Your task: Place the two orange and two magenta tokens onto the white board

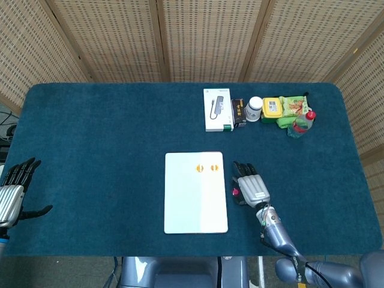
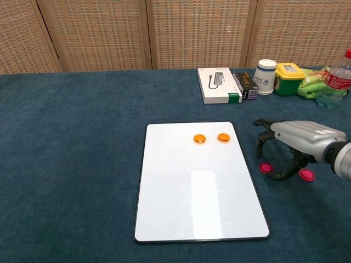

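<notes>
The white board lies flat mid-table with two orange tokens side by side near its far edge. Two magenta tokens rest on the blue cloth just right of the board. My right hand hovers over them, fingers spread and curled downward, a fingertip just above the nearer magenta token; it holds nothing. My left hand stays at the table's far left edge, fingers apart and empty.
At the back right stand a white boxed adapter, a small dark box, a white cup, a yellow tin, a green packet and a water bottle.
</notes>
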`<move>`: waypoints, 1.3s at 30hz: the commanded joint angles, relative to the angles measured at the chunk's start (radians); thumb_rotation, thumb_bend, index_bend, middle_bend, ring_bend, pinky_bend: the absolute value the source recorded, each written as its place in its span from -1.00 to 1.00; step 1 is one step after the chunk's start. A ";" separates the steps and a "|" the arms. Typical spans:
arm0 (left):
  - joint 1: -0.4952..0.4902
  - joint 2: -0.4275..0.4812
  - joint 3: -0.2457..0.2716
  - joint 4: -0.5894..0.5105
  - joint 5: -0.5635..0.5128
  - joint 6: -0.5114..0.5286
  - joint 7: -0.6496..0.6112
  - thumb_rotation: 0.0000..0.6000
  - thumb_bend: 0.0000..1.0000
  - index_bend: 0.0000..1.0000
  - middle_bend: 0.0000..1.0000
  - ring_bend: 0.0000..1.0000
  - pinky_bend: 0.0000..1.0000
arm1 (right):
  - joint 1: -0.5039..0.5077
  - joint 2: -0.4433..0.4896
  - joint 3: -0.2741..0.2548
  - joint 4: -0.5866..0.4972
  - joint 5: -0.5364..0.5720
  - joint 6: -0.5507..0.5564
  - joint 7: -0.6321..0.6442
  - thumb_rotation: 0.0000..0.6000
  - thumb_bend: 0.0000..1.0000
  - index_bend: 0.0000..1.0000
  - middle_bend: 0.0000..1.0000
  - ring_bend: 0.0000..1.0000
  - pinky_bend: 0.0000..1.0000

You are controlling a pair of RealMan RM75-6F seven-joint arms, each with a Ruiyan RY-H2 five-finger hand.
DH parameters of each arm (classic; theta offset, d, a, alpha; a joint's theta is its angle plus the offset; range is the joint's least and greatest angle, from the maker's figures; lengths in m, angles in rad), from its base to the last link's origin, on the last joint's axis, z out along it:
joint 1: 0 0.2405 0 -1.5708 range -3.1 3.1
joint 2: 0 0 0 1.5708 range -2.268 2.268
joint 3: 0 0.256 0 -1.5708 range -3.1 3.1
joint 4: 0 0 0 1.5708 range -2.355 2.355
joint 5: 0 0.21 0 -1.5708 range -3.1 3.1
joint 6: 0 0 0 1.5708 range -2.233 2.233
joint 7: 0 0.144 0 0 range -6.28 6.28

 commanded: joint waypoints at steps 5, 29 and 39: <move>0.000 0.000 0.000 0.000 0.000 0.001 0.000 1.00 -1.00 -1.00 -1.00 -1.00 -1.00 | -0.004 -0.008 0.003 0.012 -0.003 -0.010 0.005 1.00 -0.33 -0.19 -0.98 -1.00 -1.00; 0.000 0.000 -0.001 0.000 -0.003 -0.001 0.002 1.00 -1.00 -1.00 -1.00 -1.00 -1.00 | -0.016 -0.028 0.017 0.064 -0.006 -0.048 0.028 1.00 -0.33 0.16 -0.94 -1.00 -1.00; 0.000 0.000 0.000 0.000 -0.002 -0.001 0.002 1.00 -1.00 -1.00 -1.00 -1.00 -1.00 | -0.010 -0.007 0.045 0.033 -0.014 -0.052 0.043 1.00 -0.33 0.16 -0.94 -1.00 -1.00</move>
